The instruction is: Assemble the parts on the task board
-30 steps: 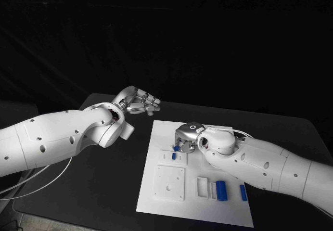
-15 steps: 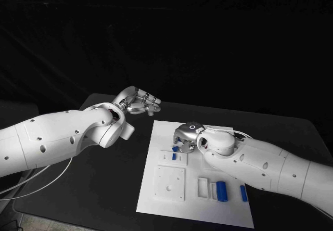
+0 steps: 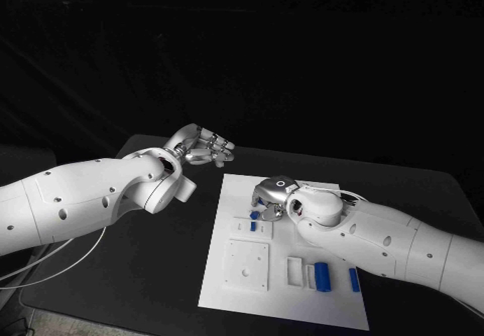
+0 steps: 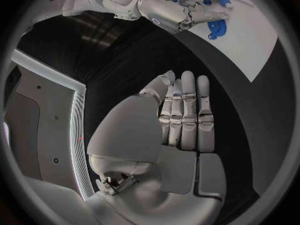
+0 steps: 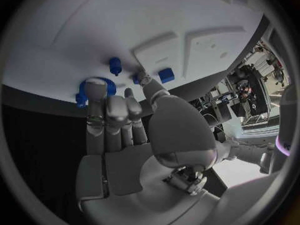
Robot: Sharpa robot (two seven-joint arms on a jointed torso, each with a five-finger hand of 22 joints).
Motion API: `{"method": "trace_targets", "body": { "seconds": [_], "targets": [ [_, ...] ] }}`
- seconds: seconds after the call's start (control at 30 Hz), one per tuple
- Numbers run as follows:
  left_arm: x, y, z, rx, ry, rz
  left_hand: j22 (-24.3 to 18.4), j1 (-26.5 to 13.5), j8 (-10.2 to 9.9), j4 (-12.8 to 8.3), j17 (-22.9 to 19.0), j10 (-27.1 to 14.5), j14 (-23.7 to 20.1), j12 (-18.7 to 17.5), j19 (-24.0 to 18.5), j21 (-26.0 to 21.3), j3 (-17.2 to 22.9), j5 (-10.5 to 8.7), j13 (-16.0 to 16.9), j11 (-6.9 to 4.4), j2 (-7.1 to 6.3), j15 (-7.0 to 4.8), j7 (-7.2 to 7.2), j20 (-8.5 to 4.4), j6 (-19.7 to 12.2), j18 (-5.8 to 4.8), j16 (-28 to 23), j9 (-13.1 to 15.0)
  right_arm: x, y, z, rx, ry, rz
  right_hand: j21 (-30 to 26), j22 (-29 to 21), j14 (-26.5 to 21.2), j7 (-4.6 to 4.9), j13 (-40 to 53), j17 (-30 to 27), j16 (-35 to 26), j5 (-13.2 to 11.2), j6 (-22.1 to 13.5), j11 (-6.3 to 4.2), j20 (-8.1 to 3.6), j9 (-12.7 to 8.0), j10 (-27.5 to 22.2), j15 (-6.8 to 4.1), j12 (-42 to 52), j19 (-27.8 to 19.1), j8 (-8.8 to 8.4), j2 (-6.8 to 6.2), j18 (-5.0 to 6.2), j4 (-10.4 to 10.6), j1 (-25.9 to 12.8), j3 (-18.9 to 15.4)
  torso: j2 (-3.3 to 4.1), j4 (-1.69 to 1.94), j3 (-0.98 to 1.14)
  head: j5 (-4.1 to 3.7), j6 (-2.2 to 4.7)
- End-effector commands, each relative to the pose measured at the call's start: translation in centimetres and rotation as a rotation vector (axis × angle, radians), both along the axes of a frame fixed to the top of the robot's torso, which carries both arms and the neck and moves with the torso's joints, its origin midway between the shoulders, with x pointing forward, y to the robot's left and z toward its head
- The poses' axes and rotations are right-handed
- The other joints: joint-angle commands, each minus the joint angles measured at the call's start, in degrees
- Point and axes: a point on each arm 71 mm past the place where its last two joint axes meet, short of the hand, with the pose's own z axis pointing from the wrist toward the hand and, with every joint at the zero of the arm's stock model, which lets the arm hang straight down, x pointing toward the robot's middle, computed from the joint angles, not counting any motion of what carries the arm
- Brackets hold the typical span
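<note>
reaching over the far part of the task board [image 3: 227,294], right hand [image 3: 271,199] fingers apart on a blue ring part [image 5: 95,87]; could nudge it away. left hand [image 3: 205,148] open, idle, far left.

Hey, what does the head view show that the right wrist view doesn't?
Head view alone: the left hand, empty with fingers apart, off the task board above the black table, plus two blue parts lying at the board's near end. Right wrist view alone: a blue ring-shaped part under the right hand's fingertips and a small blue peg beyond it. Both: the right hand reaching down over the white board.
</note>
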Motion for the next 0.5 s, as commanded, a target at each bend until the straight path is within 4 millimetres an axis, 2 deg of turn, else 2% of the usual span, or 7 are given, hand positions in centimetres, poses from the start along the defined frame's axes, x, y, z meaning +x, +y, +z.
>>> {"method": "trace_targets", "body": {
  "seconds": [0.03, 0.13, 0.17, 0.2, 0.23, 0.37, 0.5],
  "targets": [
    [0.00, -0.13, 0.12, -0.006, 0.004, -0.018, 0.14, 0.11, 0.18, -0.04, 0.05, -0.43, 0.17, -0.09, -0.38, -0.21, 0.44, 0.36, 0.04, 0.15, 0.30, 0.25, 0.00, 0.12, -0.39, -0.47, -0.22, 0.06, -0.25, 0.32, 0.08, 0.033, 0.009, 0.009, 0.42, 3.47, 0.13, -0.27, 0.10, 0.11, 0.34, 0.35, 1.17, 0.00, 0.23, 0.02, 0.37, 0.11, 0.35, 2.84, 0.01, 1.28, -0.34, 0.03, -0.51, 0.73, -0.02, 0.02, -0.02, -0.01, -0.05],
    [0.01, -0.08, 0.11, -0.005, 0.006, -0.018, 0.54, 0.09, 0.17, -0.17, 0.07, -0.46, 0.25, -0.01, -0.46, -0.15, 0.56, 0.42, 0.04, 0.16, 0.33, 0.26, 0.00, 0.13, -0.35, -0.47, -0.37, 0.06, -0.17, 0.21, 0.13, 0.035, 0.001, -0.003, 0.48, 3.49, 0.13, -0.46, 0.14, 0.11, 0.34, 0.59, 2.30, -0.14, 0.11, 0.03, 0.34, -0.03, 0.35, 2.82, 0.00, 2.37, -0.43, -1.12, 0.43, 3.43, -0.01, 0.03, -0.03, -0.10, -0.03],
    [0.01, -0.07, 0.10, -0.005, 0.007, -0.018, 0.54, 0.09, 0.17, -0.17, 0.07, -0.46, 0.25, -0.01, -0.46, -0.15, 0.56, 0.42, 0.04, 0.16, 0.33, 0.26, 0.00, 0.13, -0.35, -0.47, -0.37, 0.06, -0.12, 0.13, 0.15, 0.036, -0.004, -0.009, 0.64, 3.55, 0.11, -0.29, 0.13, 0.09, 0.29, 2.45, 2.31, -0.13, 0.05, 0.02, 0.26, -0.06, 0.28, 2.82, -0.03, 2.24, -0.49, -2.03, 0.23, 5.65, 0.00, 0.02, -0.03, -0.15, -0.06],
    [0.01, -0.05, 0.09, -0.004, 0.008, -0.019, 0.54, 0.09, 0.17, -0.17, 0.07, -0.46, 0.25, -0.01, -0.46, -0.15, 0.56, 0.42, 0.04, 0.16, 0.33, 0.26, 0.00, 0.13, -0.35, -0.47, -0.37, 0.06, -0.07, 0.06, 0.17, 0.037, -0.007, -0.014, 0.70, 3.56, 0.12, -0.39, 0.14, 0.09, 0.30, 2.48, 2.37, -0.07, 0.05, 0.02, 0.28, -0.18, 0.29, 2.77, -0.02, 1.45, -0.51, -3.09, -1.14, 8.88, 0.00, 0.02, -0.03, -0.15, -0.06],
    [0.02, -0.04, 0.09, -0.004, 0.008, -0.019, 0.54, 0.09, 0.17, -0.17, 0.07, -0.46, 0.25, -0.01, -0.46, -0.15, 0.56, 0.42, 0.04, 0.16, 0.33, 0.26, 0.00, 0.13, -0.35, -0.47, -0.37, 0.06, -0.02, -0.03, 0.18, 0.038, -0.011, -0.019, 0.81, 3.58, 0.13, -0.28, 0.16, 0.09, 0.30, 2.45, 2.51, -0.12, 0.01, 0.02, 0.34, -0.06, 0.33, 2.78, -0.03, 1.48, -0.51, -3.32, -1.46, 10.04, 0.01, 0.02, -0.03, -0.19, -0.03],
    [0.02, 0.01, 0.07, -0.004, 0.010, -0.019, 0.59, 0.16, 0.18, -0.23, 0.08, -0.46, 0.21, 0.01, -0.47, -0.20, 0.65, 0.45, 0.04, 0.14, 0.41, 0.24, 0.01, 0.12, -0.36, -0.44, -0.43, 0.06, 0.08, -0.35, 0.22, 0.040, -0.019, -0.032, 1.13, 3.65, 0.10, -0.18, 0.10, 0.02, 0.22, 4.51, 2.54, -0.13, -0.01, 0.03, 0.32, -0.07, 0.24, 2.72, -0.01, 1.14, -0.47, -4.31, -1.69, 12.93, -0.03, 0.00, -0.04, -0.23, 0.04],
    [0.03, 0.08, 0.05, -0.003, 0.012, -0.019, 0.70, 0.23, 0.18, -0.32, 0.09, -0.46, 0.20, 0.04, -0.45, -0.20, 0.69, 0.47, 0.04, 0.16, 0.41, 0.24, 0.03, 0.11, -0.38, -0.42, -0.48, 0.06, 0.09, -0.49, 0.30, 0.048, -0.025, -0.038, 1.39, 3.68, 0.10, -0.14, 0.10, -0.02, 0.19, 4.78, 2.49, -0.13, 0.02, 0.03, 0.37, -0.04, 0.24, 2.68, -0.02, 0.76, -0.45, -4.40, -2.11, 14.15, 0.01, -0.06, -0.05, -0.28, 0.18]
  ]
}}
